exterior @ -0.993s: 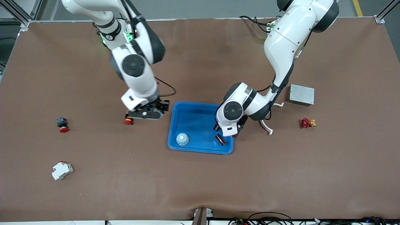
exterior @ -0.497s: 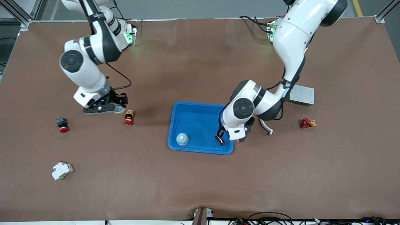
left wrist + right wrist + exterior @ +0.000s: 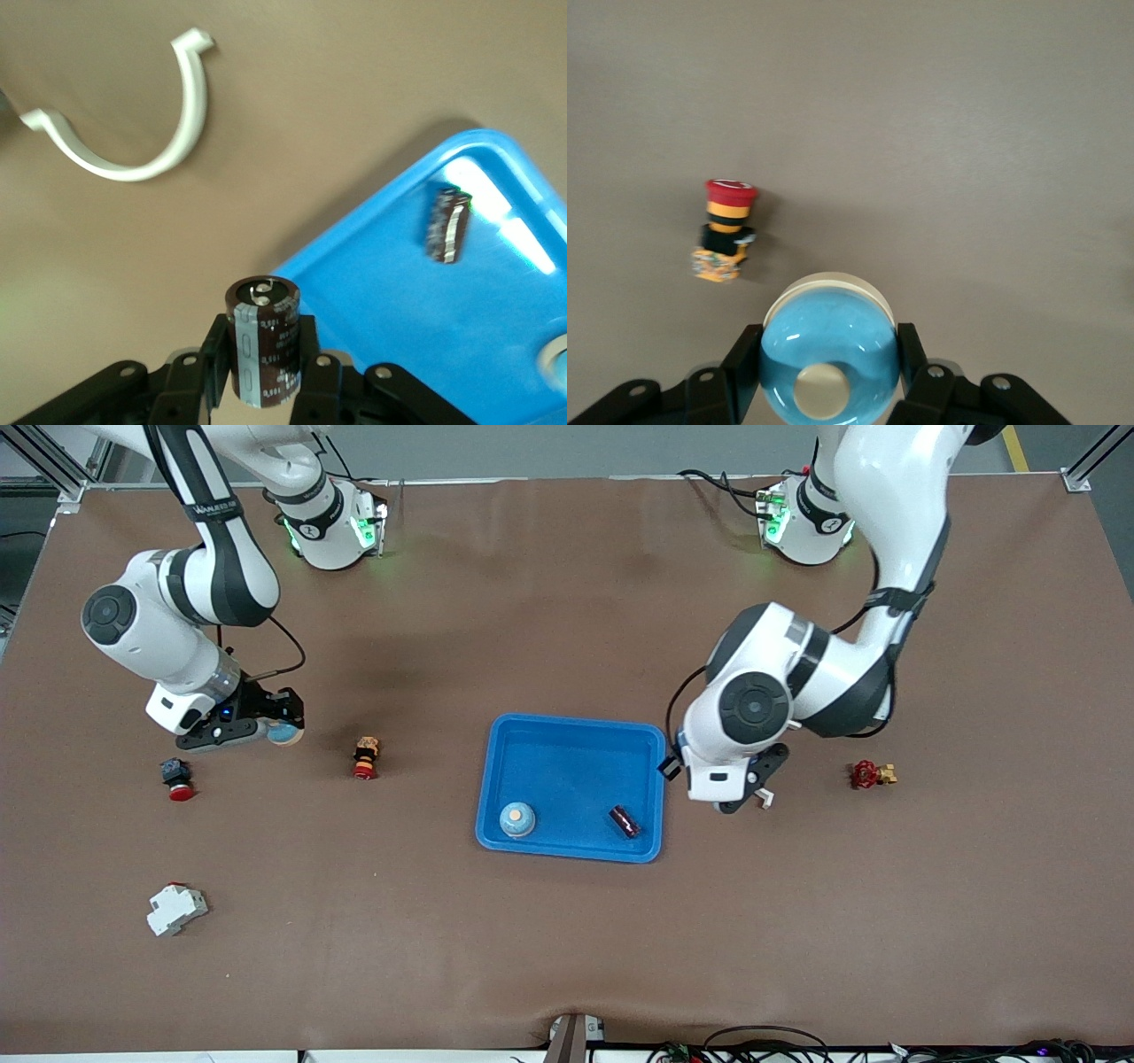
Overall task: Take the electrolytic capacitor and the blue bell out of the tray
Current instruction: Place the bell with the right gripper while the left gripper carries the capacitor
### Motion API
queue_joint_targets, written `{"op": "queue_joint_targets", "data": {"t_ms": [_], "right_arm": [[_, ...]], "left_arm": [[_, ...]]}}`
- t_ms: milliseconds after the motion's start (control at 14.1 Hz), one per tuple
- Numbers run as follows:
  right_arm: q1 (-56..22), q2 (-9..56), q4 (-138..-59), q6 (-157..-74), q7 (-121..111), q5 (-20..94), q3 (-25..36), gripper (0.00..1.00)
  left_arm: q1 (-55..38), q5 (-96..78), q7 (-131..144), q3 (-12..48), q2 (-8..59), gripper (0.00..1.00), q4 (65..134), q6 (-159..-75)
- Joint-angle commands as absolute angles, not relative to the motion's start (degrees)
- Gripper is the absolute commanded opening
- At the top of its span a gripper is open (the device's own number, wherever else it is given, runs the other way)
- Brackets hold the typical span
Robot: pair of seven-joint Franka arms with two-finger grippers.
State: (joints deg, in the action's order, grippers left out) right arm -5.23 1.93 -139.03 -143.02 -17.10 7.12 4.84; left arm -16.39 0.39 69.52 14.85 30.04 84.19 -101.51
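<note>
A brown mat covered the counter (image 3: 567,939), with cables trailing along its edge nearest the front camera. Nearest that camera, toward the right arm's end, lay a white breaker (image 3: 176,909). Farther up sat a black-and-red push button (image 3: 175,778), an orange-and-red emergency switch (image 3: 365,756), and, toward the left arm's end, a red valve (image 3: 873,774).

The blue tray (image 3: 571,731) stood mid-counter. In it were a bell (image 3: 517,819) at the corner nearest the camera on the right arm's side and a dark capacitor (image 3: 625,821) lying on its side near the other near corner.

The left end effector (image 3: 263,354) hung over bare mat just beside the tray's rim toward the left arm's end, its fingers pinching a second capacitor (image 3: 263,339) upright (black terminal end toward the wrist camera). A white curved clip (image 3: 133,133) lay on the mat past the tray's corner.

The right end effector (image 3: 829,367), well apart from the tray, hovered over the mat between the push button and the emergency switch, clamped on a second blue bell (image 3: 829,359). Both arms' bases, lit green, stood along the counter's farthest edge.
</note>
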Motion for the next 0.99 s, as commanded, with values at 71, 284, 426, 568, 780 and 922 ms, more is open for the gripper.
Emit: {"op": "queue_joint_targets", "data": {"t_ms": [71,284,426,568,780,922], "right_arm": [[-4.0,3.9,-142.3,-150.7,-20.0,8.7,4.0,0.0],[-2.0,8.1,-142.2,-155.2,-21.4,8.6,4.0,0.0],[-1.7,11.1,-142.2,-158.4,-21.5,8.6,4.0,0.0],[-1.7,13.9,-142.1,-161.4,-21.5,8.6,4.0,0.0],[-1.1,16.6,-141.9,-163.7,-21.4,8.9,3.9,0.0],[-0.9,17.6,-141.8,-164.4,-21.4,9.1,3.8,0.0]], "left_arm": [[-10.3,-0.8,53.0,15.3,17.7,0.0,97.0,-100.2],[-5.3,-0.8,42.8,15.2,10.6,0.0,104.4,-100.2],[-1.3,-0.5,36.2,15.2,9.0,0.0,106.4,-100.4],[1.9,-0.2,30.7,15.1,9.1,0.0,108.0,-102.8],[5.2,1.3,23.1,15.1,9.6,0.0,110.6,-106.3],[5.8,4.1,22.1,15.0,10.9,0.0,113.0,-110.7]]}}
